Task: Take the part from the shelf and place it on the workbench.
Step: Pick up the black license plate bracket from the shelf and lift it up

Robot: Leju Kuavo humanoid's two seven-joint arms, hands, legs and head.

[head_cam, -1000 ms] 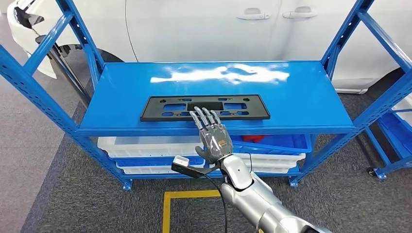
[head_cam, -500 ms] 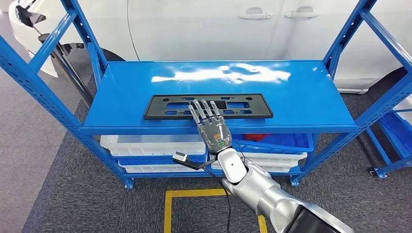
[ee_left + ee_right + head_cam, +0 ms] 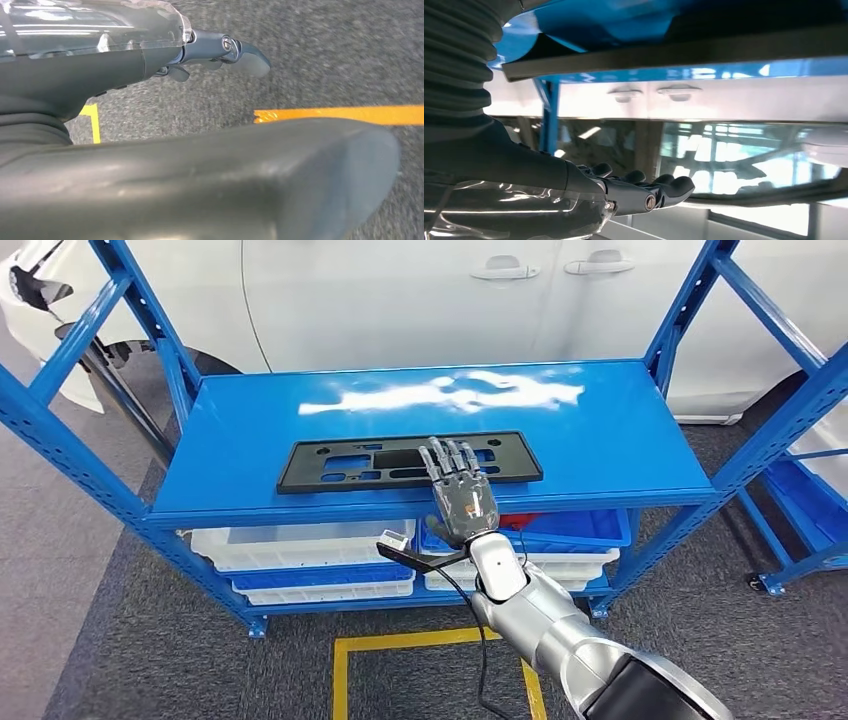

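The part, a long flat black plate (image 3: 340, 462) with several cut-outs, lies near the front edge of the blue shelf top (image 3: 600, 430). My right hand (image 3: 462, 495) reaches in from the front, fingers straight and spread, fingertips (image 3: 450, 452) over the plate's right-of-middle section; whether they touch it I cannot tell. In the right wrist view the plate (image 3: 674, 55) is a dark strip facing the outstretched fingers (image 3: 664, 190). My left hand (image 3: 125, 65) hangs over the grey carpet, fingers extended and holding nothing.
A white car (image 3: 400, 300) stands close behind the rack. White bins (image 3: 300, 545) and a blue bin (image 3: 570, 530) sit on the lower level. Blue uprights (image 3: 80, 450) flank the shelf; another blue rack (image 3: 800, 500) is at right. Yellow tape (image 3: 400, 640) marks the carpet.
My right hand has slid to the right along the plate and farther over it. The whole picture has shifted a little, so the camera moved too.
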